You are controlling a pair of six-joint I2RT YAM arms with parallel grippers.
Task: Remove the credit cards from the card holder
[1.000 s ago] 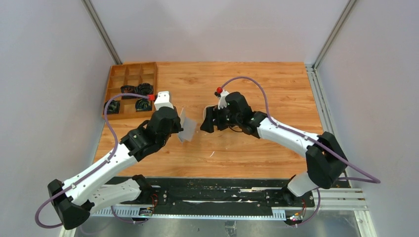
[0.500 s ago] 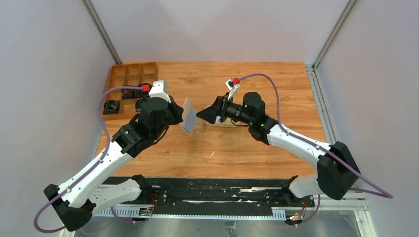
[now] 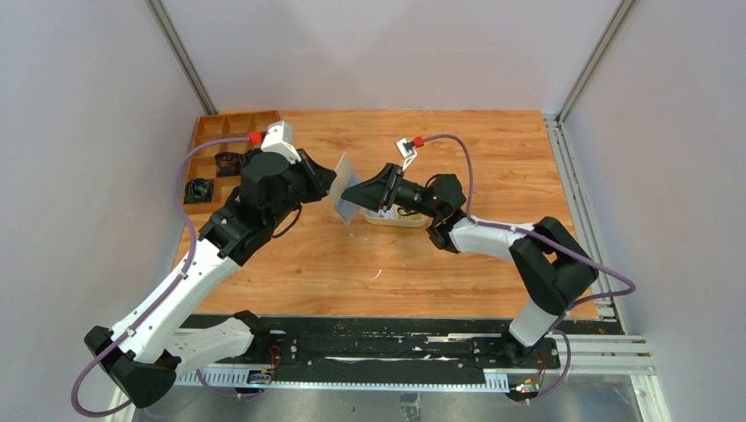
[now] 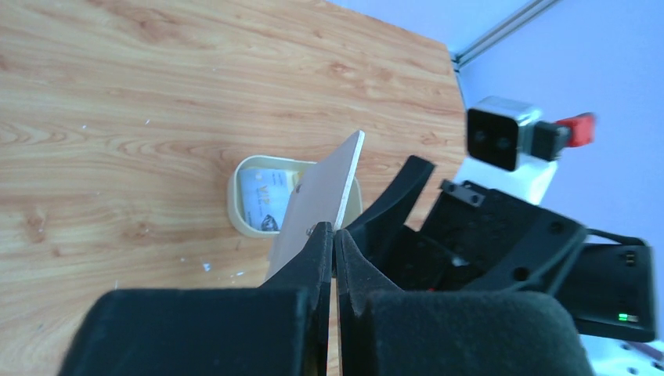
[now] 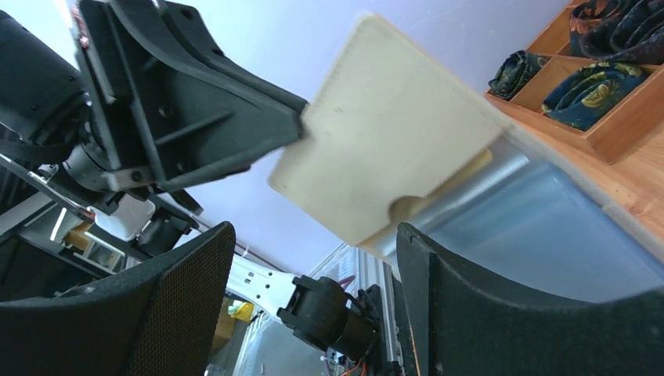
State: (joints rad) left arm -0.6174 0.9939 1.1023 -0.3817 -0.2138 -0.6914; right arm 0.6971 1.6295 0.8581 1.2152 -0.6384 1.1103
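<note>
My left gripper (image 3: pixel 327 186) is shut on the cream-beige card holder (image 3: pixel 342 186) and holds it upright above the table. In the left wrist view the fingertips (image 4: pixel 323 239) pinch the holder (image 4: pixel 325 188) by its lower edge. My right gripper (image 3: pixel 349 195) is open, its tips right beside the holder. In the right wrist view the holder (image 5: pixel 391 133) hangs just above the open gap of my right gripper (image 5: pixel 313 258), and a yellowish card edge (image 5: pixel 462 171) shows at its notch. A whitish credit card (image 4: pixel 262 196) lies in the oval cream tray (image 4: pixel 233 207).
The oval tray (image 3: pixel 400 220) sits under my right wrist at table centre. A wooden compartment box (image 3: pixel 215 132) with dark rolled items stands at the back left, also in the right wrist view (image 5: pixel 603 86). Grey walls close the sides.
My left gripper has raised the card holder and carried it back and to the right. My right gripper has turned and reached left until its tips meet the holder, uncovering the oval tray.
</note>
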